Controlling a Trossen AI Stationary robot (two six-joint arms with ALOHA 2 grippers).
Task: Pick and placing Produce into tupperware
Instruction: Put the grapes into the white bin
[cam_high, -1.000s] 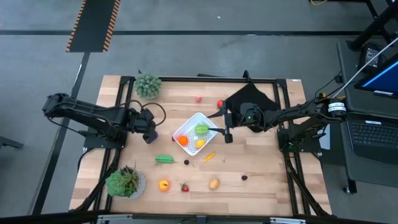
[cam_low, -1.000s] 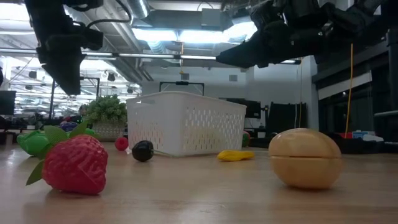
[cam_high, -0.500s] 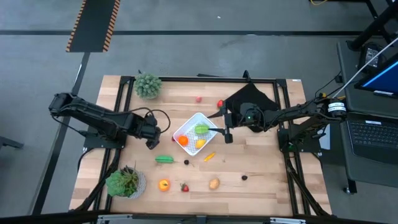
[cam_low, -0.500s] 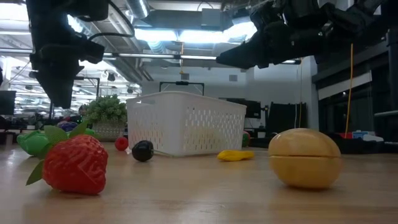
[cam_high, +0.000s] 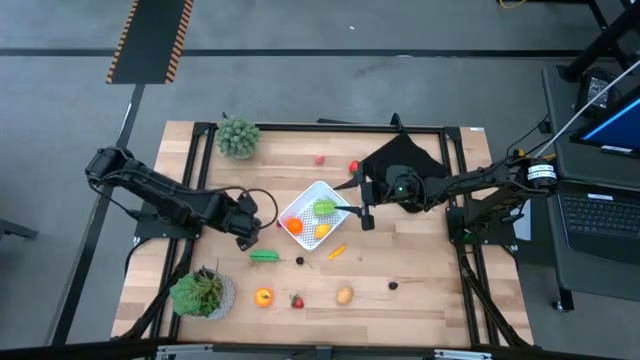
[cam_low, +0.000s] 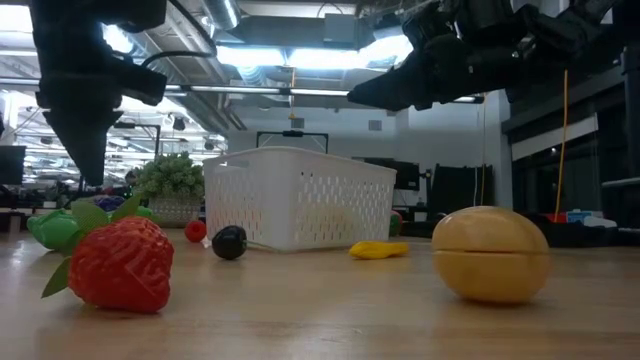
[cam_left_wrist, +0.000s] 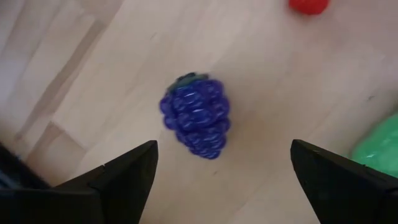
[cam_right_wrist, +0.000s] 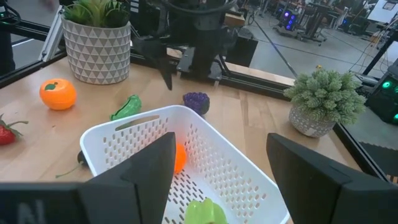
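I see the tupperware (cam_high: 316, 212), a white perforated basket, near the middle of the table (cam_high: 420, 290); 3 pieces of produce lie inside it: an orange one (cam_high: 294, 226), a yellow one (cam_high: 322, 232) and a green one (cam_high: 324, 207). Purple grapes (cam_left_wrist: 196, 116) lie on the wood just left of the basket. My left gripper (cam_high: 244, 237) hangs directly over the grapes, fingers (cam_left_wrist: 118, 180) spread wide, 1 on each side, touching nothing. Green pepper (cam_high: 265, 256) lies just nearer than that gripper. Along the near edge I note an orange fruit (cam_high: 263, 296), a strawberry (cam_low: 118, 264) and a tan potato (cam_low: 490, 253). My right gripper (cam_high: 365, 215) hovers at the basket's right rim, fingers (cam_right_wrist: 140, 180) apart, empty. 2 potted plants (cam_high: 237, 136) stand on the left side.
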